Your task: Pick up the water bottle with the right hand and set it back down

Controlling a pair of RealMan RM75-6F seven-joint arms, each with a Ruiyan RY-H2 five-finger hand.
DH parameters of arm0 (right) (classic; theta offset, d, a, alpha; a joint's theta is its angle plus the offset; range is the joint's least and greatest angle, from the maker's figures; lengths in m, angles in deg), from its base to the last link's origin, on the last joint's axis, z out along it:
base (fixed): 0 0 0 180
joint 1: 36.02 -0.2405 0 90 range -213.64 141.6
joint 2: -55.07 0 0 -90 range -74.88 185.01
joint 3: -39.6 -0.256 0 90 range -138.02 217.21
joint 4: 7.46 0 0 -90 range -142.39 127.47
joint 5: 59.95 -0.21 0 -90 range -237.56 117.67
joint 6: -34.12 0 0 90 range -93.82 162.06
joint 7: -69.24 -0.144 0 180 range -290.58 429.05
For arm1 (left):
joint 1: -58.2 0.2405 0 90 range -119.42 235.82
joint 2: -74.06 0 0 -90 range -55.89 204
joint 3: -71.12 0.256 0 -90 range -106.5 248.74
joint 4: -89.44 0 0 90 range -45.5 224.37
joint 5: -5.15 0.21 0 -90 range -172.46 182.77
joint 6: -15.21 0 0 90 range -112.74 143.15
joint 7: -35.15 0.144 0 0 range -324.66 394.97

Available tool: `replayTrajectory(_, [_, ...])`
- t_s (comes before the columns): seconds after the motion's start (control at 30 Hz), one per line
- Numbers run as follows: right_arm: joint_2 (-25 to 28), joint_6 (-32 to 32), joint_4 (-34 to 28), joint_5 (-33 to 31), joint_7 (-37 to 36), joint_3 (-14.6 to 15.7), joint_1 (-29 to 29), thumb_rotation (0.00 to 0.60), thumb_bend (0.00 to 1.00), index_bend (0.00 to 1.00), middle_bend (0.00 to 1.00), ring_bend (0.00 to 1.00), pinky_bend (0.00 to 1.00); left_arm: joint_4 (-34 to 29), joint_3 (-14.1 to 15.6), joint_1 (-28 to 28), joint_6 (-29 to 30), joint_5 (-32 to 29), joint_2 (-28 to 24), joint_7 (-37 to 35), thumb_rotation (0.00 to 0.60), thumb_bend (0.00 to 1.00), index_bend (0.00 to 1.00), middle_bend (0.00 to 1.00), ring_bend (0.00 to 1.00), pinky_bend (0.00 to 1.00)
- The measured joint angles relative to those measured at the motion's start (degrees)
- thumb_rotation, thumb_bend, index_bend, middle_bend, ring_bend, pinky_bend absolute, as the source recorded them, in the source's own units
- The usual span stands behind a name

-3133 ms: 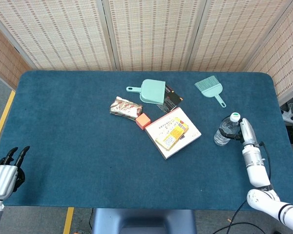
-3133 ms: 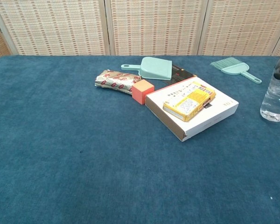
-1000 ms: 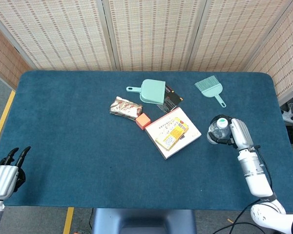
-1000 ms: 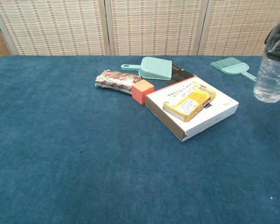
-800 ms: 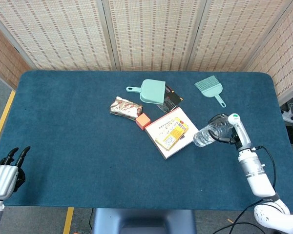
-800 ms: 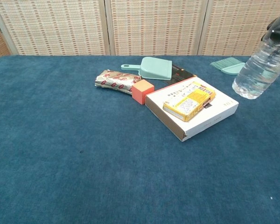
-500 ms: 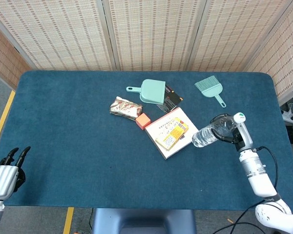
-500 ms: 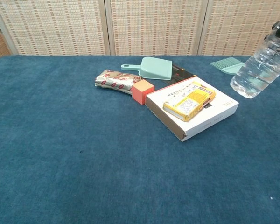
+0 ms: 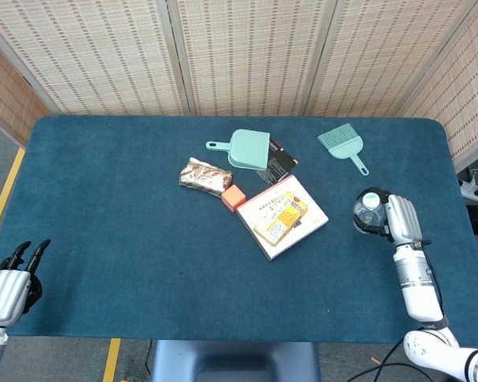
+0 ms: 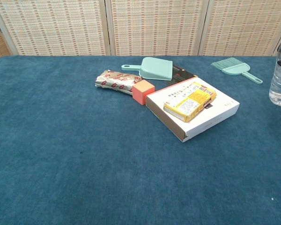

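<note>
Right hand [image 9: 401, 219] holds the water bottle [image 9: 368, 212] upright at the bench's [image 9: 103, 199] right side.
Its fingers wrap the bottle, right of the white box [image 9: 283, 216]; whether the base touches the bench is unclear. The left hand [image 9: 8, 286] hangs off the near-left corner, empty, fingers slightly apart.

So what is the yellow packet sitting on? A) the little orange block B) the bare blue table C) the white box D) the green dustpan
C: the yellow packet lies on top of the flat white box, with the orange block and the green dustpan apart from it, farther back.
</note>
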Motion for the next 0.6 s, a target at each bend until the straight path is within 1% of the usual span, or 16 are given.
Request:
replayTrajectory(0.17, [-0.4,0.3,0.2,-1.0,-0.9,0.0,-0.4,0.600,0.48,0.72,0.60,0.46,0.59,0.0,0.0,0.0,0.0,0.0,0.0,0.0,0.600,0.33,0.07,0.13,0.09,0.33])
replayTrajectory(0.3, [1.6,0.7,-3.5,-1.1,1.1,-1.1,-1.4,0.600,0.48,0.72,0.60,0.46,0.60,0.2,0.1,-0.1,-0.4,0.0,0.1,0.3,0.600,0.33,0.07,0.13,0.09,0.33])
replayTrajectory(0.43, [4.3,-0.2,-9.4,-1.5,5.6,-2.9,-2.4,0.600,0.48,0.72,0.60,0.46,0.60,0.0,0.3,-0.1,-0.4,0.1,0.1,0.5,0.600,0.33,0.07,0.13,0.09,0.33])
replayTrajectory(0.53, [5.6,-1.3,-12.4,-2.5,10.5,-3.6,-2.9,0.600,0.48,0.72,0.60,0.46,0.60,0.0,0.3,-0.1,-0.3,0.2,0.1,0.5,0.600,0.33,0.07,0.13,0.09,0.33])
replayTrajectory(0.6, [5.8,-1.5,-13.0,-3.3,12.2,-3.5,-2.9,0.600,0.48,0.72,0.60,0.46,0.60,0.0,0.2,0.0,-0.3,0.1,0.1,0.3,0.600,0.33,0.07,0.13,0.09,0.33])
